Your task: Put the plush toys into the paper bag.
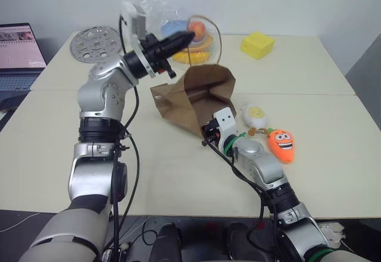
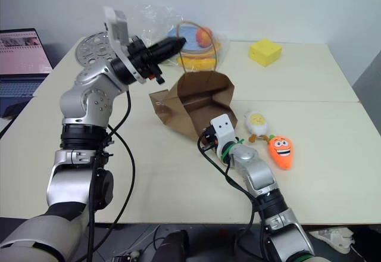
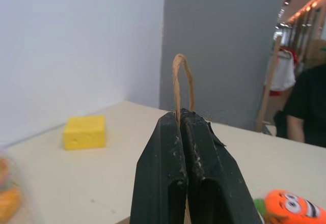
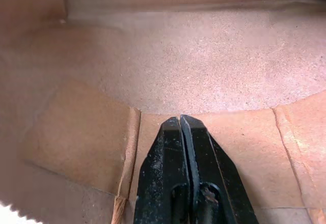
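Note:
The brown paper bag point(image 1: 178, 104) lies on its side at mid-table, its mouth open toward me. My left gripper point(image 1: 181, 37) is raised above it, shut on the bag's tan cord handle point(image 3: 177, 66), which loops up past the fingertips. My right gripper point(image 4: 180, 118) is shut at the lower rim of the bag's mouth, facing the inside. I cannot tell whether it pinches paper. Both plush toys lie on the table just right of the bag: the white-and-yellow egg point(image 1: 256, 115) and, nearer me, the orange carrot point(image 1: 281, 144).
A clear plastic bag of toy fruit point(image 1: 178, 27) sits behind the left gripper. A yellow block point(image 1: 257, 44) lies at the back right and a round perforated metal disc point(image 1: 94, 43) at the back left. A laptop point(image 1: 18, 53) stands far left. A person point(image 3: 308, 107) is in the background.

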